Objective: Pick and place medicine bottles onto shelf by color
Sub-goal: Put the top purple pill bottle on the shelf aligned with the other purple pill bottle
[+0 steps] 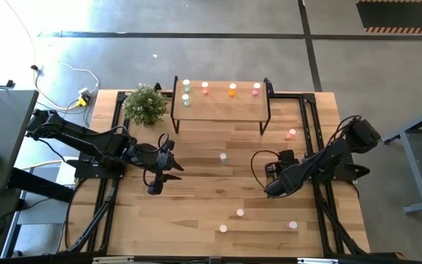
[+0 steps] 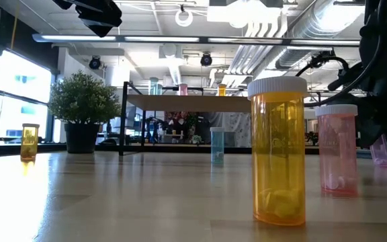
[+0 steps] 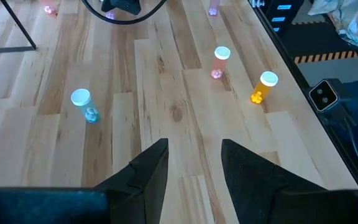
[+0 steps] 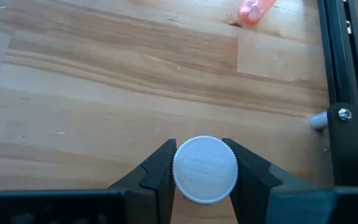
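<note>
White-capped bottle [image 4: 204,169] between right hand's [image 4: 199,167] fingers

The right arm reaches in from the counter's right edge, elbow bent, wrist dipped low. The right gripper [image 4: 204,171] has its jaws pressed on either side of a bottle's white cap [image 4: 204,168]. The left arm stretches in from the left side, its left gripper [image 3: 191,168] raised above the counter, jaws parted and holding nothing.

The white cap [image 4: 205,169] between the right gripper's [image 4: 204,177] fingers bears embossed lettering; only "CAUTION" on its top line reads, the rest is too faint.
</note>
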`<move>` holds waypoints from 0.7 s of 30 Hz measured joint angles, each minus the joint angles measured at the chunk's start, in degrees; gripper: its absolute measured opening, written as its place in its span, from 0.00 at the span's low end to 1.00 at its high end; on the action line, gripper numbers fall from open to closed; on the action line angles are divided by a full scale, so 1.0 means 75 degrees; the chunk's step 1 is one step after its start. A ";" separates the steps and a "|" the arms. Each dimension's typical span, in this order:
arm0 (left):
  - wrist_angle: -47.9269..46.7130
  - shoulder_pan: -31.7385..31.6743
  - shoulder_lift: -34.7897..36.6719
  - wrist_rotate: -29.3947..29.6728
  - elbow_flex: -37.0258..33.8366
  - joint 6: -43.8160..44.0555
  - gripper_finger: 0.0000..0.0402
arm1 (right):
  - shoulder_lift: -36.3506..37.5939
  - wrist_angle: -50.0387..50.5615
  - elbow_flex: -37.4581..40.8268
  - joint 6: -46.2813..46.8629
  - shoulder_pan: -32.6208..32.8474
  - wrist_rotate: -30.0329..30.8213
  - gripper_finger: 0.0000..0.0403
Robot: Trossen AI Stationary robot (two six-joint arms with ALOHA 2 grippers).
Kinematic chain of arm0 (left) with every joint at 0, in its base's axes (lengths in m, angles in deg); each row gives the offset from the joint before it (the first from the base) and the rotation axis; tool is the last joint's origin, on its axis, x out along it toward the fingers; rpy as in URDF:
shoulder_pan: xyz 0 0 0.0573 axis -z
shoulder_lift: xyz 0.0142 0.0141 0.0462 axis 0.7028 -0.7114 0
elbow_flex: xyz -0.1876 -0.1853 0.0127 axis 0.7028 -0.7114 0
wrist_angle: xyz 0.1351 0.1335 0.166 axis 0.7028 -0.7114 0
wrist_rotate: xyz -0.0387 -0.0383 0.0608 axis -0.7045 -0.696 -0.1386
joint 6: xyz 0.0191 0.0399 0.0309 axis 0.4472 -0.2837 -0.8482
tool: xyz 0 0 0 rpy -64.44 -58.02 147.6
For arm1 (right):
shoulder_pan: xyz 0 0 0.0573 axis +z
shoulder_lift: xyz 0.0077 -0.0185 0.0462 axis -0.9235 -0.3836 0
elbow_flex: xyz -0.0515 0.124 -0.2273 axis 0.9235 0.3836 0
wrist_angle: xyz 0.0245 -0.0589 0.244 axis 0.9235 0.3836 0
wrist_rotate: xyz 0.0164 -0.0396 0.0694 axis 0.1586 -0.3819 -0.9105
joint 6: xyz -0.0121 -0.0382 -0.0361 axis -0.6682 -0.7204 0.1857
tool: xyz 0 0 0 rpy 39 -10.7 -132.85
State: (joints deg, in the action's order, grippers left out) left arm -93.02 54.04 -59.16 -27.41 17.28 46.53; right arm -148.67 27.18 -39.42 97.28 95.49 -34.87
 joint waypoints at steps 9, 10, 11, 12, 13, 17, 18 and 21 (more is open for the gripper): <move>0.0049 0.0000 0.0000 0.0225 0.0000 -0.0174 0.35 | 0.0683 -0.0036 -0.0419 -0.0890 -0.0031 0.0214 0.28; 0.0080 -0.0007 -0.0002 0.0314 0.0000 -0.0190 0.35 | 0.0781 -0.0059 -0.0489 -0.1058 -0.0051 0.0270 0.28; 0.0130 -0.0033 -0.0002 0.0397 0.0000 -0.0194 0.35 | 0.0887 -0.0102 -0.0554 -0.1226 -0.0067 0.0374 0.28; 0.0193 -0.0074 -0.0002 0.0453 0.0000 -0.0199 0.35 | 0.0987 -0.0102 -0.0643 -0.1381 -0.0104 0.0449 0.28; 0.0245 -0.0127 -0.0002 0.0463 0.0000 -0.0198 0.35 | 0.1080 -0.0108 -0.0724 -0.1557 -0.0141 0.0548 0.28; 0.0421 -0.0417 0.0000 0.0469 0.0000 -0.0203 0.35 | 0.1446 -0.0129 -0.1067 -0.2404 -0.0391 0.0830 0.28; 0.0437 -0.0495 -0.0002 0.0471 0.0000 -0.0240 0.35 | 0.1524 -0.0130 -0.1166 -0.2661 -0.0482 0.0902 0.28; 0.0434 -0.0738 -0.0002 0.0483 0.0000 -0.0433 0.35 | 0.1745 -0.0139 -0.1512 -0.3541 -0.0815 0.1146 0.28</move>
State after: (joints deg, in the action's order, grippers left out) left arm -89.77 48.50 -59.17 -23.78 17.28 43.28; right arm -135.58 26.14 -50.77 70.72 89.38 -26.28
